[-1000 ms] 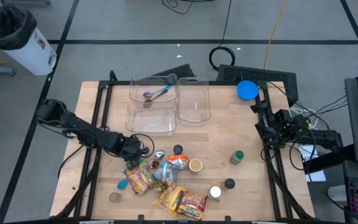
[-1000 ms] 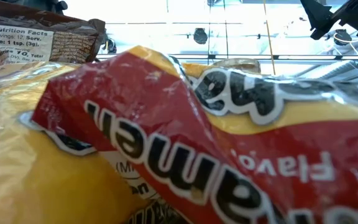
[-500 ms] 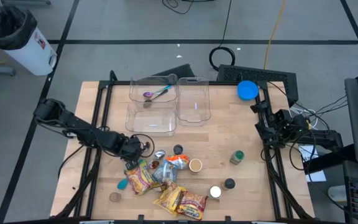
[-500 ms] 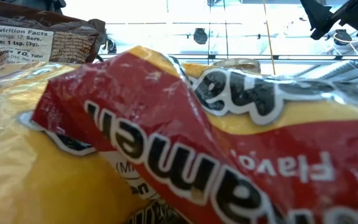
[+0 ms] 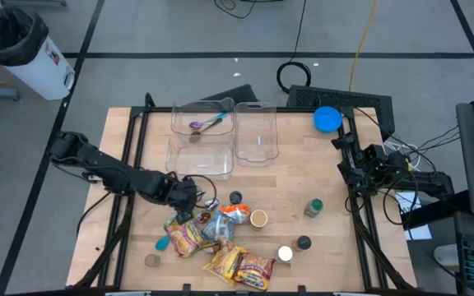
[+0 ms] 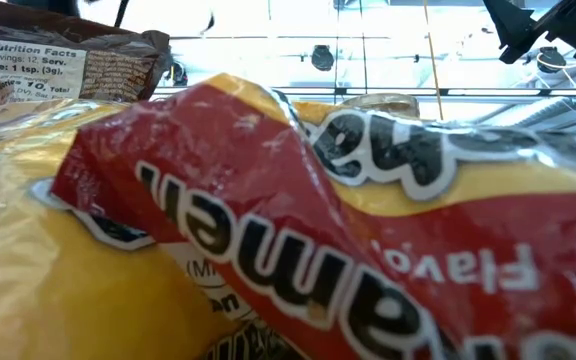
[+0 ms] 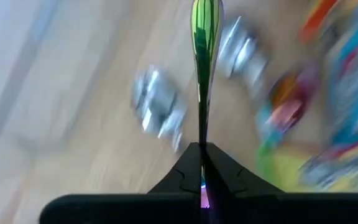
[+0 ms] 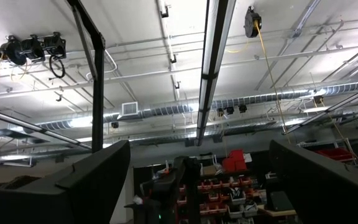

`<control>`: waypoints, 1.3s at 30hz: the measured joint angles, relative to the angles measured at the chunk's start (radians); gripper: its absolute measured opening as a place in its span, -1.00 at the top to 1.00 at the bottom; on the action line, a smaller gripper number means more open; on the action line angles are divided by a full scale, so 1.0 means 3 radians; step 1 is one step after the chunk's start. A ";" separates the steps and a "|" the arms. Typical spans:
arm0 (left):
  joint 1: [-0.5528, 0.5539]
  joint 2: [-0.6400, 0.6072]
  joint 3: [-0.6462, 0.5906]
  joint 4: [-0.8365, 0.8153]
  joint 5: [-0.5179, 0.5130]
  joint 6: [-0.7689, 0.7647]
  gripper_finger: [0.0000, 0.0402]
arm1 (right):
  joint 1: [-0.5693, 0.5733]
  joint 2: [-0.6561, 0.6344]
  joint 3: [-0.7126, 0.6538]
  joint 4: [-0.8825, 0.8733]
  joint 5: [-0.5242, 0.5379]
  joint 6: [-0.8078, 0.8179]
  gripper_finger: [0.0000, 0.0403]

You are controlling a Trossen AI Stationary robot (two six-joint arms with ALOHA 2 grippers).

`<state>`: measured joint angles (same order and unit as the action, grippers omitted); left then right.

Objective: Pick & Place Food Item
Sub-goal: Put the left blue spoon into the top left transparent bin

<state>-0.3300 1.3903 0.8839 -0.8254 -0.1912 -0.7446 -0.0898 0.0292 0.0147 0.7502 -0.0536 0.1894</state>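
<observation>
One thin green-handled utensil (image 7: 204, 37) is pinched edge-on between the left tool's (image 7: 202, 155) closed fingers in the left wrist view, so the step in hand looks like carrying after a pick; its far end is too blurred to tell spoon from fork. Nearest the front edge of the counter (image 5: 122, 148) lies the heap of food: yellow-and-red snack packets (image 5: 239, 265), more wrappers (image 5: 189, 237) just behind them, and a small cup (image 5: 258, 218) and jars beside. The left tool (image 5: 189, 191) sits low over the far-left fringe of that heap, its arm stretched flat across the counter from the left edge. My guess is that the next move calls for lifting clear of the wrappers and swinging farther back to the clear bins (image 5: 200, 156), one of which already holds a purple utensil (image 5: 206, 123). The right arm waits folded at the right edge, its tool (image 8: 191, 180) spread apart and pointing at the ceiling.
</observation>
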 joint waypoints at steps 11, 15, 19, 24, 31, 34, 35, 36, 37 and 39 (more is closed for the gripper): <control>0.0530 -0.0007 0.1267 -0.0158 -0.0843 0.1269 0.98 | 0.0000 0.0000 0.0000 0.0001 0.0000 0.0001 -0.89; 0.0918 -0.0010 0.1594 -0.0109 -0.0850 0.2068 0.98 | 0.0000 0.0000 0.0000 0.0001 0.0000 0.0000 -0.89; 0.1461 -0.0014 0.1668 0.0066 -0.0770 0.2613 0.98 | 0.0000 0.0000 0.0000 0.0001 0.0000 0.0000 -0.89; 0.2200 0.0091 0.1668 0.0181 -0.0339 0.2951 0.97 | 0.0000 0.0000 0.0000 0.0001 0.0000 0.0000 -0.89; 0.3019 0.0489 0.1639 0.0232 0.0052 0.3056 0.97 | 0.0000 0.0000 0.0000 0.0001 0.0000 0.0000 -0.89; 0.3258 0.0686 0.1533 0.0229 0.0165 0.3076 0.98 | 0.0000 0.0001 0.0000 0.0001 0.0000 0.0000 -0.89; 0.3332 0.0740 0.1485 0.0252 0.0210 0.3072 0.98 | 0.0000 0.0000 0.0000 0.0000 0.0000 0.0000 -0.89; 0.3395 0.0785 0.1425 0.0293 0.0245 0.3068 0.98 | 0.0000 0.0001 0.0000 0.0001 0.0000 0.0000 -0.89; 0.3458 0.0828 0.1360 0.0336 0.0277 0.3068 0.97 | 0.0000 0.0000 0.0000 0.0002 0.0000 0.0000 -0.89; 0.3543 0.0907 0.1228 0.0430 0.0293 0.3078 0.97 | 0.0000 0.0000 -0.0001 0.0000 0.0000 0.0000 -0.89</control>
<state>0.7330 1.6625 1.2524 -0.6962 -0.1032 0.1788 -0.0898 0.0292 0.0143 0.7502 -0.0536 0.1894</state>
